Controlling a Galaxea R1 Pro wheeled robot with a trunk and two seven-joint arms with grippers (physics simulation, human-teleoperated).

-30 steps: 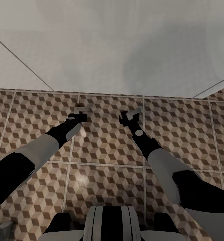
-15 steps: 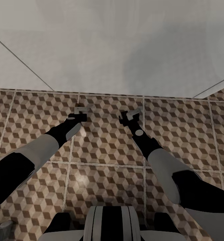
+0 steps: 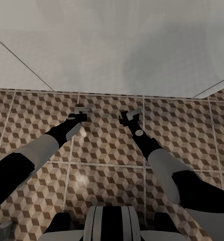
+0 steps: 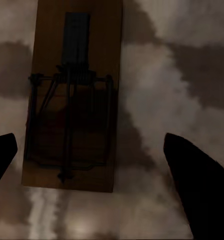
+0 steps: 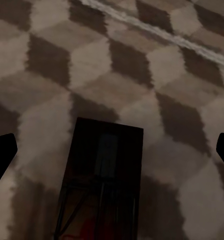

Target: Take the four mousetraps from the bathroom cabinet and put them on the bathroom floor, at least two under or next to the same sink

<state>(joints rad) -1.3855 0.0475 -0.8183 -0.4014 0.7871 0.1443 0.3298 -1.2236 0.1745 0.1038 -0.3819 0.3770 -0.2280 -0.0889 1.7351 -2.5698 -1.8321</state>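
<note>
Cube-patterned bathroom floor [image 3: 105, 150] carries a mousetrap [image 4: 71, 95] lying flat between the left gripper [image 4: 91, 160]'s released jaws; another mousetrap [image 5: 102, 185] lies beneath the spread right gripper [image 5: 112, 150]. Light, stiff boards, probably: pinch long edges, avoiding wires.

Soft, even light in the head view; both wrist views are dim, blurred and heavily shadowed.

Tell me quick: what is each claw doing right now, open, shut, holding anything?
Left gripper: open, holding nothing; a small brown wooden mousetrap lies on the tiles below.
Right gripper: open, another mousetrap lies below.
</note>
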